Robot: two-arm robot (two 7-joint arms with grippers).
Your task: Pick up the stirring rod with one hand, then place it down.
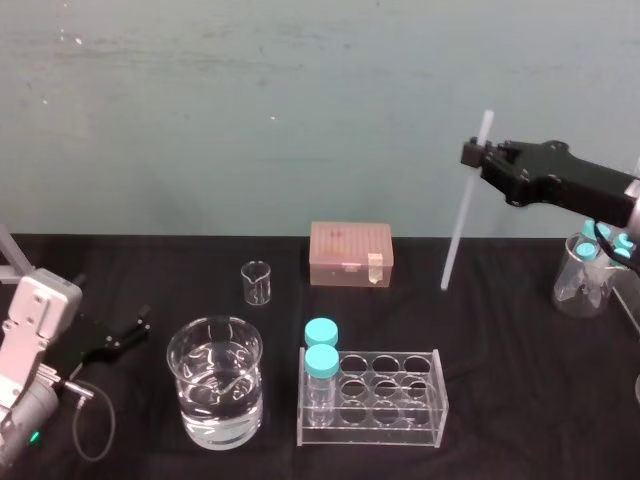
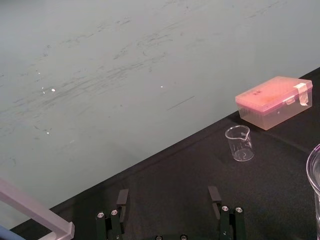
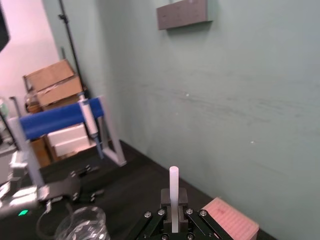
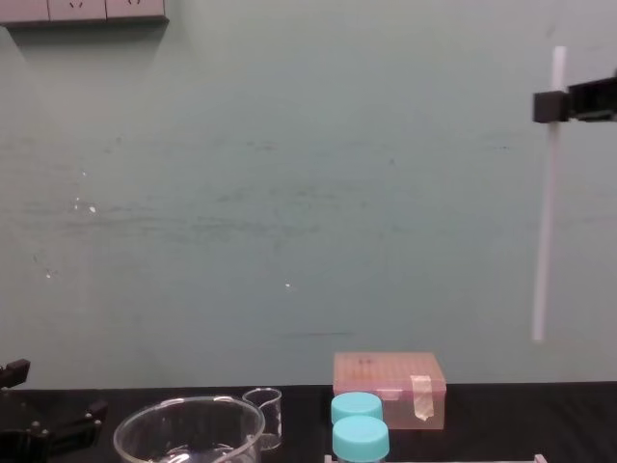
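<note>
The rod (image 1: 462,215) is clamped near its top end by the right pincer (image 1: 472,153). It is held nearly upright, with most of its length hanging below the jaws and its tip clear of the table (image 1: 500,330). A pink box (image 1: 350,253) and a rack (image 1: 372,400) are set lower, to the pincer's left, and a beaker (image 1: 583,275) stands beneath its arm. The left pincer (image 1: 135,328) is parked far left, fingers apart.

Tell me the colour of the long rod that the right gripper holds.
The rod is white, slightly translucent; the chest view shows it best.
</note>
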